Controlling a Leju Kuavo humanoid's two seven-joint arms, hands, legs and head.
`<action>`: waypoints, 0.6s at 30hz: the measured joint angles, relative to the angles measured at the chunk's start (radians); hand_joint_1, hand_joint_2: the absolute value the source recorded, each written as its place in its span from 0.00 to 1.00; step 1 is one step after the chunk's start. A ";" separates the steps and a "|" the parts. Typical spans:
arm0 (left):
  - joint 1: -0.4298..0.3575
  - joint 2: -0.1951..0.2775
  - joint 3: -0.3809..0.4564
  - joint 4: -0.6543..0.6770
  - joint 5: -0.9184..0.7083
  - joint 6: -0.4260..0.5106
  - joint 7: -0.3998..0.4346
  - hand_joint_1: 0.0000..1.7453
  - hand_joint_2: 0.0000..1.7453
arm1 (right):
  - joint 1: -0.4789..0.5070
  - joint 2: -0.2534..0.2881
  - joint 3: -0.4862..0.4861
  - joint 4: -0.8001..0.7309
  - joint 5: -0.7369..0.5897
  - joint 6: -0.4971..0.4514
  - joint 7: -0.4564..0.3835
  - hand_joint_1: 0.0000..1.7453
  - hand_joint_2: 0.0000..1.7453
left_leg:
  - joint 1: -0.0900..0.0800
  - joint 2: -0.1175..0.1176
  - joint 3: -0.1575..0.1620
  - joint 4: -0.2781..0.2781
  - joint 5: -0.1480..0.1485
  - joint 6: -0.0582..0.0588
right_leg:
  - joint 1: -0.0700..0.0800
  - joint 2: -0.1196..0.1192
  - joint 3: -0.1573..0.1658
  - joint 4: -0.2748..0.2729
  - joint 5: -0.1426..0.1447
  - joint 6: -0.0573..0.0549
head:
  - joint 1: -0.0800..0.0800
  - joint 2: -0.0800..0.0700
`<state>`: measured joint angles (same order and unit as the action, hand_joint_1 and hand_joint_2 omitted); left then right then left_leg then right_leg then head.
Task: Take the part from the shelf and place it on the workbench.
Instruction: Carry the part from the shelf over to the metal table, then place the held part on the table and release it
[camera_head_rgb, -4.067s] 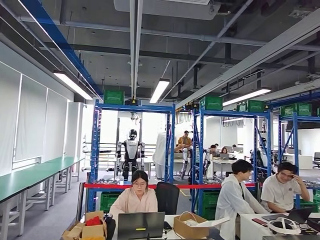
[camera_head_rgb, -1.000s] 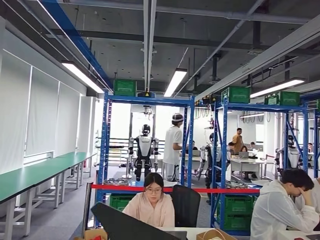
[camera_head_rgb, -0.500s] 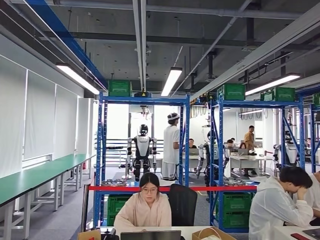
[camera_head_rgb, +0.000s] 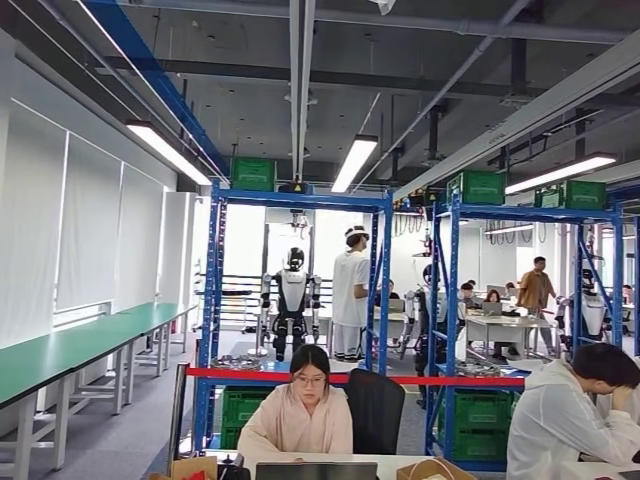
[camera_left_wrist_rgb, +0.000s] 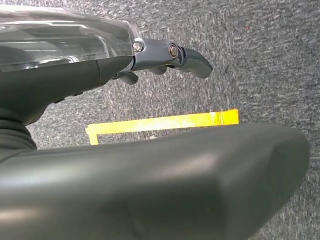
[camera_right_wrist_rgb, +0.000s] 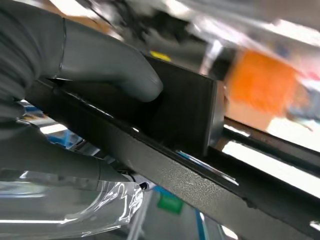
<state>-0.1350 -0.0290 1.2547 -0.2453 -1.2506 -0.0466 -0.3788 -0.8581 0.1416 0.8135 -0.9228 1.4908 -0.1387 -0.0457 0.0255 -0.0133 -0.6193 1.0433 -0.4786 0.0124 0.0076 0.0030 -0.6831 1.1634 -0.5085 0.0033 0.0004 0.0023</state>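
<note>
In the right wrist view my right hand (camera_right_wrist_rgb: 68, 55) grips a flat black part (camera_right_wrist_rgb: 181, 110). Its grey thumb (camera_right_wrist_rgb: 113, 65) presses on the part's broad face, and the part's long dark edge runs across the picture. The left wrist view has my left hand (camera_left_wrist_rgb: 151, 185) hanging over grey carpet, with its fingers (camera_left_wrist_rgb: 170, 52) stretched out and nothing in them. A long green-topped workbench (camera_head_rgb: 75, 345) stands along the left wall in the head view.
Blue shelf racks (camera_head_rgb: 215, 300) with green crates stand ahead behind a red barrier strip (camera_head_rgb: 340, 375). A seated person (camera_head_rgb: 302, 415) works at a desk straight ahead, another (camera_head_rgb: 566, 420) at the right. A robot (camera_head_rgb: 290, 300) and a standing person (camera_head_rgb: 351, 290) are behind the rack. Yellow floor tape (camera_left_wrist_rgb: 162, 122) lies below my left hand.
The whole head picture has swung from side to side, so the camera has moved. The desk items at the bottom are still partly in the picture, as are the seated people at the right.
</note>
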 joint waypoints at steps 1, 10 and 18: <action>-0.001 -0.001 -0.002 0.000 0.002 -0.001 -0.002 0.00 1.00 | -0.015 0.011 0.000 0.043 0.010 0.006 0.032 1.00 1.00 | -0.001 -0.001 0.000 0.000 0.000 -0.001 | 0.004 0.000 0.029 -0.065 0.027 -0.007 | 0.000 0.000; 0.006 -0.006 -0.014 0.000 0.012 0.001 -0.004 0.00 1.00 | -0.085 0.064 -0.076 0.367 0.039 0.092 0.234 1.00 1.00 | -0.001 0.004 -0.072 0.158 -0.098 -0.031 | 0.003 -0.004 0.080 -0.172 0.055 -0.031 | 0.000 0.000; 0.010 -0.007 -0.025 0.000 0.012 0.006 -0.005 0.00 1.00 | -0.087 0.046 -0.166 0.497 0.035 0.119 0.268 1.00 1.00 | 0.006 0.008 -0.013 0.016 0.002 -0.038 | 0.003 0.005 0.070 -0.132 0.029 -0.008 | -0.001 0.000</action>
<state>-0.1253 -0.0357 1.2301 -0.2450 -1.2387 -0.0409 -0.3841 -0.9448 0.1873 0.6478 -0.4257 1.5258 -0.0198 0.2223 0.0316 -0.0058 -0.6322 1.0595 -0.4767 -0.0253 0.0103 0.0082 -0.6133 1.0316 -0.4797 -0.0051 -0.0007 0.0024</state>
